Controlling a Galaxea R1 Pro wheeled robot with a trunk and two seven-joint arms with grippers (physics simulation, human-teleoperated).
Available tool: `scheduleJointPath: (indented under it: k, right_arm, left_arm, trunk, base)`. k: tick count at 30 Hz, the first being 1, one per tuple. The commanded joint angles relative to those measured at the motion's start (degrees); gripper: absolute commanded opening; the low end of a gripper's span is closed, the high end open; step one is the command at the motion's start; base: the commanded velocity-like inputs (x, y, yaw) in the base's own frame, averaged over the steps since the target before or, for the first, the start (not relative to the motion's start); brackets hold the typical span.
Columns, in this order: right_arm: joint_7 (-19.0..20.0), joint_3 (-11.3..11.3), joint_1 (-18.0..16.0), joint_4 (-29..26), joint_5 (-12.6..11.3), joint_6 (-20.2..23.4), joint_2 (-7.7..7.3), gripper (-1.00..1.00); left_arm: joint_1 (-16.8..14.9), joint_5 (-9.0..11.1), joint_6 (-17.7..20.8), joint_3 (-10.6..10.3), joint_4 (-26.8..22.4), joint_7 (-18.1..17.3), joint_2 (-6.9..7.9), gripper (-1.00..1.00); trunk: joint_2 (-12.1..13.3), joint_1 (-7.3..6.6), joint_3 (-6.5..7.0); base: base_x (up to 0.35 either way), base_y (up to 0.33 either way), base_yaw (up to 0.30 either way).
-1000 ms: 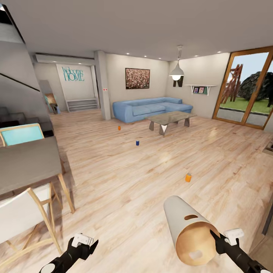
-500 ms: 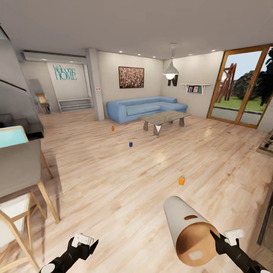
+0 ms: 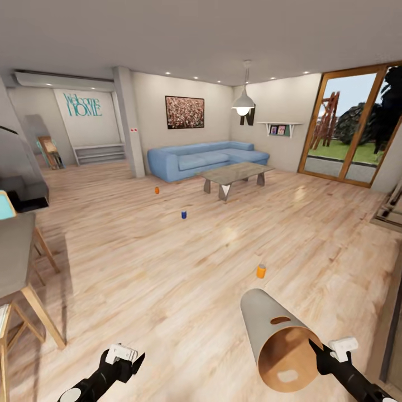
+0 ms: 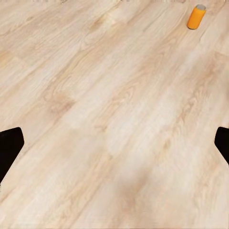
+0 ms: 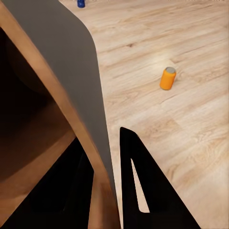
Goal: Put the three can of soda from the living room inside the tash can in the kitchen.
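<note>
right tool: clamped on tash can rim, bin tipped sideways | left tool: spread wide, empty | floor: nearest orange can upright, blue can, far orange can

My arms are glossy black with white blocks at the wrists, and my left gripper and right gripper carry flat black fingers.

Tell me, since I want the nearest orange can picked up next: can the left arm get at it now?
Probably not yet. The left pincer is open and empty over bare floor, but the nearest orange can stands well ahead and rightward, nearer the held bin.
</note>
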Motion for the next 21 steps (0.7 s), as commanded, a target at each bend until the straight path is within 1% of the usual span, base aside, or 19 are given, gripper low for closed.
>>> scheduleJointPath:
  k: [1,4,6,21]
  right_arm:
    - [0.3,-0.1,0.0,-0.1,-0.6,0.0,0.02,-1.0]
    - [0.3,-0.1,0.0,-0.1,-0.6,0.0,0.04,-1.0]
    - [0.2,-0.1,0.0,-0.1,-0.6,0.0,0.04,-1.0]
    - [0.2,-0.1,0.0,0.0,-0.6,0.0,0.04,-1.0]
  left_arm:
    - [0.0,0.0,0.0,0.0,0.0,0.0,0.0,1.0]
    - [0.0,0.0,0.0,0.0,0.0,0.0,0.0,1.0]
    - [0.0,0.0,0.0,0.0,0.0,0.0,0.0,1.0]
    - [0.0,0.0,-0.1,0.0,0.0,0.0,0.0,1.0]
  trunk:
    - [0.0,0.0,0.01]
    - [0.0,0.0,0.01]
    - [0.0,0.0,0.01]
    - [0.0,0.0,0.42]
  base:
    - [0.322,0.043,-0.007]
    - [0.322,0.087,-0.052]
    - [0.315,0.145,-0.162]
    - [0.302,0.187,-0.238]
